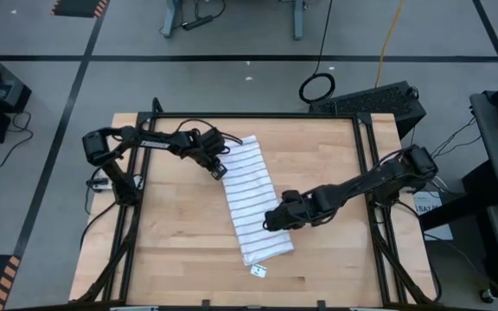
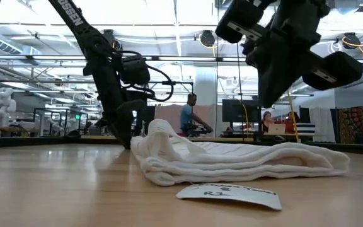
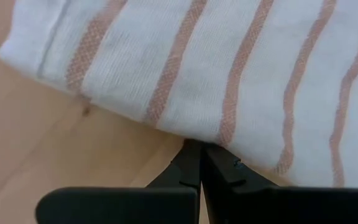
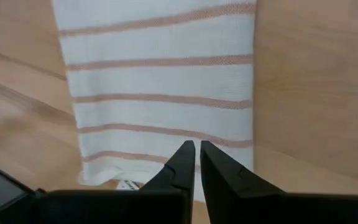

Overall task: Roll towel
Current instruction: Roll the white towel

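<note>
Right now your towel (image 1: 252, 200) lies folded into a long narrow strip on the wooden table (image 1: 171, 250), and nothing is rolled yet. Its long axis runs diagonally, from the far end near the left arm to the near end by the table's front edge, with the stripes crossing it the short way. A small white tag (image 1: 258, 271) sits on the wood just beside that near end; whether it is attached you cannot tell.

Your left gripper (image 1: 217, 167) is at the towel's far end with its fingers pressed together, tips at the cloth's edge in the wrist view. It seems to hold nothing. Your right gripper (image 1: 275, 219) hangs above the lower half of the strip, fingers likewise clenched on nothing, clear of the cloth in the low view.

Watch for these risks:
- With both pincers closed, any push on the far edge may just slide or bunch the thin cloth.
- Because the strip lies on a slant, a roll not started square to its long axis would likely telescope into a cone.
- The folded layers look loose at the near end in the low view; catching only the top layer could peel the fold open.
</note>
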### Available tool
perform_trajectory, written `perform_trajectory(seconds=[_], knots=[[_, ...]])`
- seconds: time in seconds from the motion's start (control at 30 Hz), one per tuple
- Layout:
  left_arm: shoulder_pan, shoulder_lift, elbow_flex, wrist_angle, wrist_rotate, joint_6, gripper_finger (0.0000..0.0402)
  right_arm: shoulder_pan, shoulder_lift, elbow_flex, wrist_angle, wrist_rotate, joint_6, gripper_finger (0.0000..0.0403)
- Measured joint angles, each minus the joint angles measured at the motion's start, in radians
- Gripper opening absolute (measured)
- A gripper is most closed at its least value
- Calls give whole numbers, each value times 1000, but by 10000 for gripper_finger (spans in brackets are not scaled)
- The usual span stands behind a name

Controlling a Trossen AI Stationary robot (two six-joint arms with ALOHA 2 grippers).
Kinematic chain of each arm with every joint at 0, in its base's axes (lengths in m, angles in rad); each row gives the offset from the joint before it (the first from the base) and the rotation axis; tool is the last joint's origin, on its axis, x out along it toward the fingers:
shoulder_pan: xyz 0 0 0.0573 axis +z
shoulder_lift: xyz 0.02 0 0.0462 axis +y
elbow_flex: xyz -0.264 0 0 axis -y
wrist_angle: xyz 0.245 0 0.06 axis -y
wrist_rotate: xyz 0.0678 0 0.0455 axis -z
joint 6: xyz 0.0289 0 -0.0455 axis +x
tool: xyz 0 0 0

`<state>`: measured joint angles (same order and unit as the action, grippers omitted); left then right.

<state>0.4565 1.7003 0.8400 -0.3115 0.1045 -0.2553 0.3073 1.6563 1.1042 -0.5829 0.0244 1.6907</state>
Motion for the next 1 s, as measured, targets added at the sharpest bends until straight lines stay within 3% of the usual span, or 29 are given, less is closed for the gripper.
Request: perform_trajectory(seconds=[0.4, 0.53, 0.63, 0.7, 0.83, 0.93, 1.0], knots=[[-1, 45, 137, 164, 54, 102, 6, 45, 129, -1, 276, -56, 87, 18], [5, 41, 196, 84, 45, 151, 6, 48, 103, -2, 242, -55, 93, 18], [32, 27, 244, -94, 60, 161, 6, 44, 42, -1, 192, -49, 74, 18], [57, 9, 276, -147, 161, 159, 6, 36, -4, -1, 139, -45, 53, 18], [92, -52, 291, -192, 467, 130, 6, 1, -98, -1, -1, -44, -11, 18], [100, -71, 289, -201, 599, 104, 6, -64, -162, 0, -154, -104, -61, 18], [99, -73, 289, -203, 626, 104, 6, -125, -190, 0, -235, -144, -140, 18]])
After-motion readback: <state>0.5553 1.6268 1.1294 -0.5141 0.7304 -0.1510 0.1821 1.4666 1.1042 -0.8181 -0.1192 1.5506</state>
